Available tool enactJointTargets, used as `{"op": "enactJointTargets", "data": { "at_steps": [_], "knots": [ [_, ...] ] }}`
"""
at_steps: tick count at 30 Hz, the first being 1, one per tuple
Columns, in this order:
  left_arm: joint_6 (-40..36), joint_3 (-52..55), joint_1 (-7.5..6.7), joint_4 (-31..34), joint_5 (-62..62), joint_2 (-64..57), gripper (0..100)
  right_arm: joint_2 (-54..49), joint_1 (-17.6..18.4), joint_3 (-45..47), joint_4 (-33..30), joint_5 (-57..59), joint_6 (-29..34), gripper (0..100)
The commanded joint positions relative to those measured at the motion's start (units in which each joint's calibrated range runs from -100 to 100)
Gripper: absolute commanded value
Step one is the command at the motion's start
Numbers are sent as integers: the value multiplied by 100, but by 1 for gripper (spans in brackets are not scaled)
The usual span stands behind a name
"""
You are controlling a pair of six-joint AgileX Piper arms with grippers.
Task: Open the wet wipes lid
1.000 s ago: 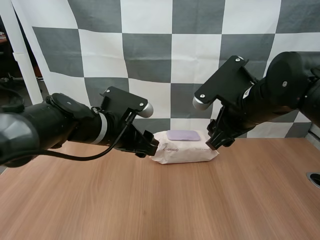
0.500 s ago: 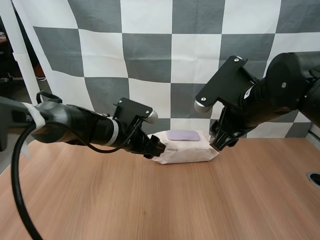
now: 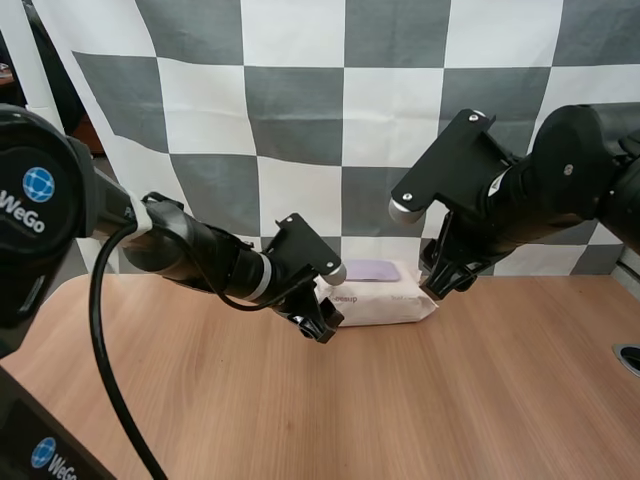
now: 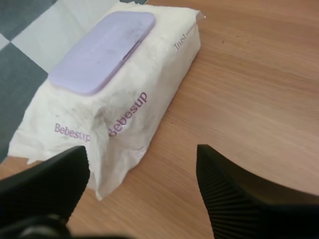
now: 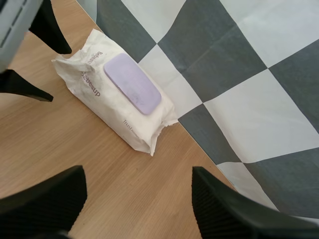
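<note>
Left claw (image 3: pixel 322 325): spread wide, its two black ribbed fingers (image 4: pixel 234 194) well apart and pinching nothing
Left claw position: low over the desk at the left end of the pack; from the left wrist view one finger lay against the pack's crumpled end seam and the other stood over bare wood beside the pack's front side; whether either finger touched the pack could not be told
Right claw (image 3: pixel 440 283): also spread, with both dark fingers (image 5: pixel 224 209) apart and nothing between them
Right claw position: raised above the desk just off the pack's right end, apart from it
Soft white rectangular pack of wet wipes with purple lettering (image 3: pixel 385 305): lay flat near the far edge of the desk, between the two claws, long side facing the arms
Flat lilac plastic lid with rounded corners (image 4: pixel 102 50): sat on the pack's upper face, closed and flush with the wrapper
Pack wrapper: creased and puckered at the end nearest the left claw, smoother toward the right end
Light brown wood-grain desk (image 3: pixel 400 400): carried the pack
Task state: lid not yet lifted, neither claw on it
</note>
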Motion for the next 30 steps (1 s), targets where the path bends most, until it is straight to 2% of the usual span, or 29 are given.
{"op": "enactJointTargets", "data": {
  "at_steps": [1, 7, 30],
  "knots": [
    [105, -73, -62, -67, -488, 58, 100, 7, -2, 2, 2, -2, -1, 100],
    [105, -385, -62, -409, -700, 210, 100, 7, -2, 2, 2, -2, -10, 100],
    [105, -1071, -62, -851, -145, 1675, 100, 7, -2, 2, 29, -24, -109, 100]
  ]
}}
